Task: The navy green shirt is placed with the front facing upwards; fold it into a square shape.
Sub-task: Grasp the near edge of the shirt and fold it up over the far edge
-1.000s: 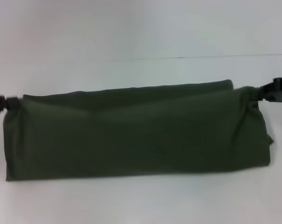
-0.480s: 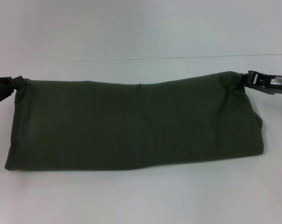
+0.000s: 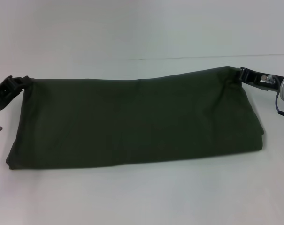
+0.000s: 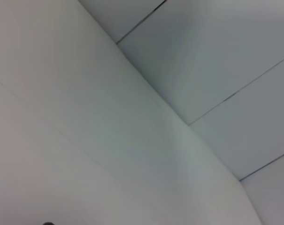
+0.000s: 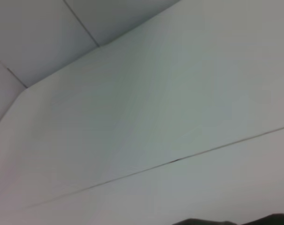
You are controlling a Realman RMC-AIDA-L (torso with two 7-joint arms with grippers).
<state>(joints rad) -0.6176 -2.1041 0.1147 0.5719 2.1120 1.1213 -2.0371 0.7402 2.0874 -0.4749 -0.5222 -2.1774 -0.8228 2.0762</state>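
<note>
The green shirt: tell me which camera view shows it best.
The head view: the green shirt lies there whole, folded into a long band, with the left claw and right claw at its far corners. The right wrist view catches only a dark sliver; the left wrist view shows none.

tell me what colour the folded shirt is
Dark olive green all over, no print showing; the shirt shows best in the head view.

White table [image 3: 142, 197], folded navy green shirt [image 3: 137, 122] flat across it.

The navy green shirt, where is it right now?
In the head view, the navy green shirt lies folded across the middle of the white table, its far corners pinched by the left gripper and right gripper.
</note>
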